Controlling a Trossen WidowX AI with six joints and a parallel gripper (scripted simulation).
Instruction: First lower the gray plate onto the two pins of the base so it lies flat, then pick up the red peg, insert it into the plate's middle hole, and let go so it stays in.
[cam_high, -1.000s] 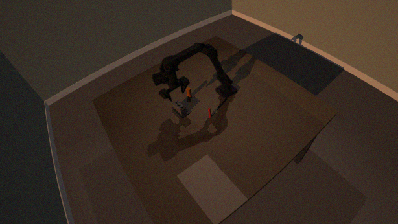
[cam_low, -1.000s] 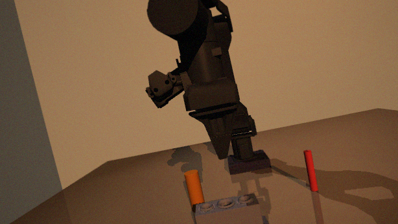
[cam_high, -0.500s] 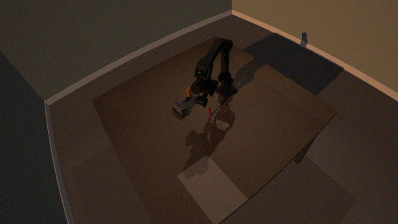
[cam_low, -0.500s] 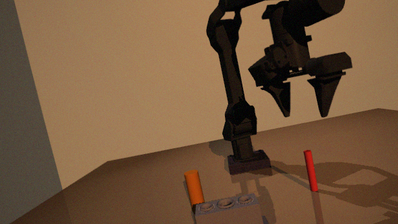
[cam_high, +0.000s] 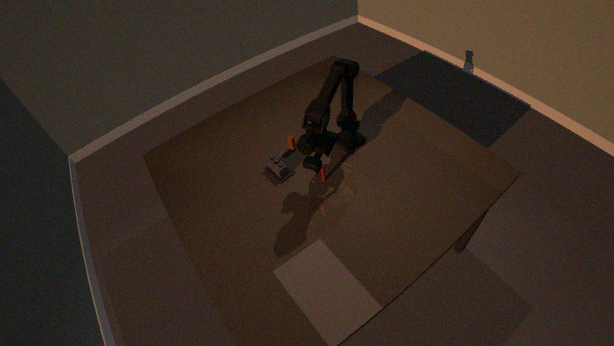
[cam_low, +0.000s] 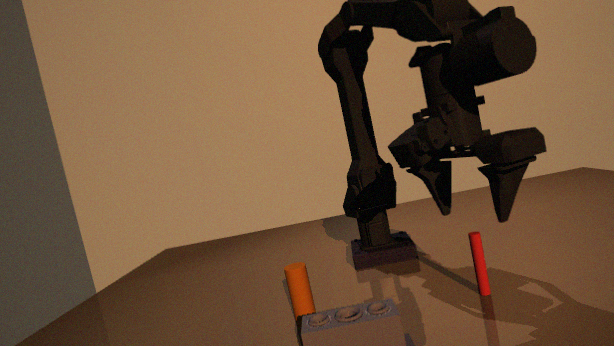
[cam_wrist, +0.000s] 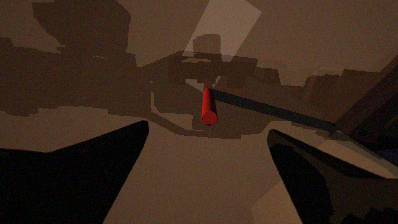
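The gray plate appears to lie flat, its three round holes facing up, left of the peg in the exterior view. The middle hole has no peg in it. The base cannot be clearly told apart from the plate here, and the pins are not distinct. The red peg stands upright on the table, away from the plate. My gripper is wide open and empty, pointing down. Its fingertips are a little above the peg's top, one to each side of it in the wrist view.
An orange cylinder stands close behind the plate in the exterior view. A pale flat rectangle lies near the table edge. The arm's own base is behind the peg and to its left in the exterior view.
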